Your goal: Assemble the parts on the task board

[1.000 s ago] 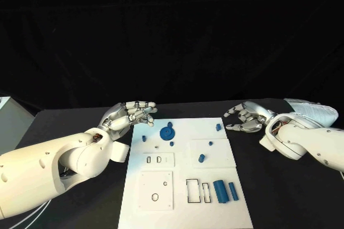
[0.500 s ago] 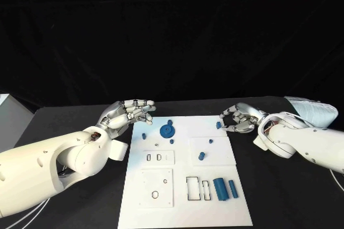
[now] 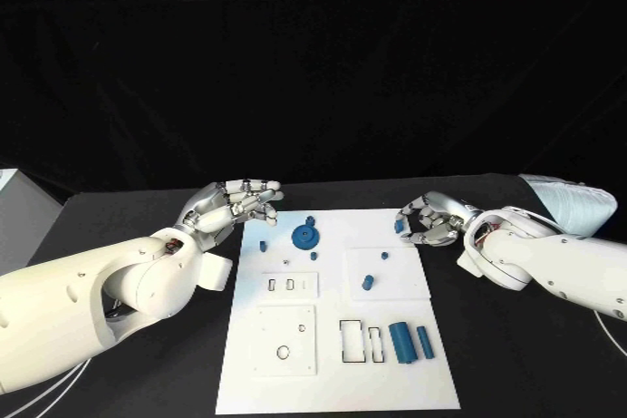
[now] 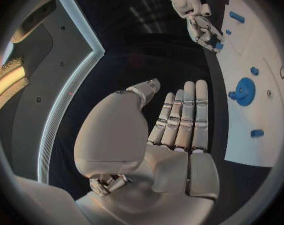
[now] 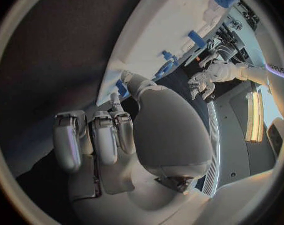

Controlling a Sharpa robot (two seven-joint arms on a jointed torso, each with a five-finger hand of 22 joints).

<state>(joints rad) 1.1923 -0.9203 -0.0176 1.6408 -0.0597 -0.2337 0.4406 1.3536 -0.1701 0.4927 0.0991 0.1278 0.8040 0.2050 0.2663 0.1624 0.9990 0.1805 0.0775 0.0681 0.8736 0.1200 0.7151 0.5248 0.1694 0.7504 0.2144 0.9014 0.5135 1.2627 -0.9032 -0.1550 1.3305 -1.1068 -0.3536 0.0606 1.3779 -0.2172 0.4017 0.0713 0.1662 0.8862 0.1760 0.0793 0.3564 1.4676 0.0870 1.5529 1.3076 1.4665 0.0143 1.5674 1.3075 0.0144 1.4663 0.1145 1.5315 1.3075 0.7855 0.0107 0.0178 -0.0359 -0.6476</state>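
The white task board (image 3: 333, 382) lies in the middle of the black table. On its far half stands a blue gear (image 3: 304, 237) with small blue pieces (image 3: 367, 283) around it. Two blue cylinders (image 3: 410, 343) lie near its right edge. My left hand (image 3: 242, 203) hovers at the board's far left corner with its fingers partly bent and close together, holding nothing. My right hand (image 3: 429, 220) is at the far right corner with most fingers curled in. Its thumb and one finger reach a small blue peg (image 3: 400, 226), also seen as the blue peg (image 5: 121, 89); whether they grip it I cannot tell.
A pale box (image 3: 11, 218) stands at the table's left edge. Rectangular slots (image 3: 352, 344) and an oval hole (image 3: 284, 353) open in the board's near half. Bare black table runs along both sides of the board.
My right hand has moved left to the blue peg at the board's far right corner. The left hand has shifted slightly away from me, pose unchanged.
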